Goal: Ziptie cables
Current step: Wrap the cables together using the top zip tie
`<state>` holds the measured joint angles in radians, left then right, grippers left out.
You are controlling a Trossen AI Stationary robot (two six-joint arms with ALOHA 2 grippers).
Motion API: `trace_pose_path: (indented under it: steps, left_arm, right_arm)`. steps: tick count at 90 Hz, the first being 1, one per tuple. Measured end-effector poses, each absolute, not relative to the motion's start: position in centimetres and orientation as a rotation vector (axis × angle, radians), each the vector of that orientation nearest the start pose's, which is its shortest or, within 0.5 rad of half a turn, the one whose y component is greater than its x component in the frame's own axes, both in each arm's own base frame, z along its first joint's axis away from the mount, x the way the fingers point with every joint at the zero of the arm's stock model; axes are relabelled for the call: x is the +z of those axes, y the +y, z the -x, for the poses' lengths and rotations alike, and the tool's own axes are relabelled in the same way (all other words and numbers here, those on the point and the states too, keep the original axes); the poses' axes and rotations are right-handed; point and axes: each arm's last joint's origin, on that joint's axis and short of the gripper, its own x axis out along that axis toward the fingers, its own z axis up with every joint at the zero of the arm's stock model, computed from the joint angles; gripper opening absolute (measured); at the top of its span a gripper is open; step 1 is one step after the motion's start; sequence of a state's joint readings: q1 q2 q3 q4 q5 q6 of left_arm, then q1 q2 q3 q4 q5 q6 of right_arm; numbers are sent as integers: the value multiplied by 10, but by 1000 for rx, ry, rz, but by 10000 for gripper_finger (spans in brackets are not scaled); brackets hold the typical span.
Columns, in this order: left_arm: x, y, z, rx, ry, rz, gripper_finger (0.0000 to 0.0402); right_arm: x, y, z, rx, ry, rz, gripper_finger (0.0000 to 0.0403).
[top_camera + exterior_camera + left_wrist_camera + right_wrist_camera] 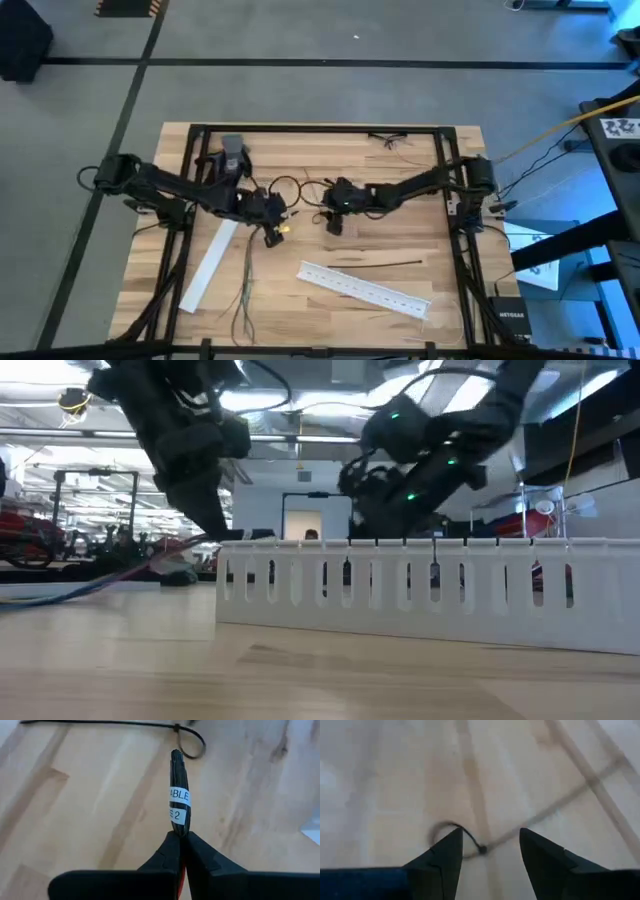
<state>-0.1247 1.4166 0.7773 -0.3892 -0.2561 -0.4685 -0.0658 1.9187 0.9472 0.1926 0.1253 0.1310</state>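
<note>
The cables [245, 285] are a thin dark bundle; their splayed ends lie toward the table's near edge and their far end rises to my left gripper [270, 222], which is shut on them. In the left wrist view the bundle [177, 775] carries a white label and points at a looped black ziptie [192, 745] lying on the wood. My right gripper [333, 222] hovers open just right of the left one. In the right wrist view its fingers [447, 852] stand on either side of that ziptie loop [445, 831], clear of it. My left gripper pinches the cable bundle just behind its white label [178, 817], near the bundle's far end, between its two fingers. The short labelled end sticks out ahead of the fingertips, along them. The rest of the bundle [247, 265] trails onto the table toward the near edge.
Two long white strips lie on the table, one at near left [210, 262] and a perforated one at near right [365, 288], the latter filling the low view [420, 590]. A straight black strip [385, 263] lies just behind the right one. Black frame rails [445, 170] border the table.
</note>
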Motion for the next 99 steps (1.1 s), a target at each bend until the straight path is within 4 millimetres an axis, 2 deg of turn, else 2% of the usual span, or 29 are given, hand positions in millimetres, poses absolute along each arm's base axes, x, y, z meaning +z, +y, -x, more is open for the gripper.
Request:
trace_pose_path:
  steps: [20,30,47,62,81,99]
  left_arm:
    - [184,-37,-257,344,961,217,2]
    - [184,-43,-256,344,959,204,5]
    - [184,-49,-255,354,944,173,8]
    - [185,-53,-254,350,936,148,9]
    - [186,-60,-252,330,931,126,10]
    - [197,-72,-253,300,882,100,10]
  right_arm:
    - [109,-33,-380,-343,866,-169,172]
    - [103,-36,-381,-347,905,-213,130]
    - [96,-36,-380,-309,945,-214,17]
    - [95,-36,-380,-290,952,-172,3]
    - [119,-38,-371,-287,957,-75,1]
    - [171,-50,-360,-289,842,-70,0]
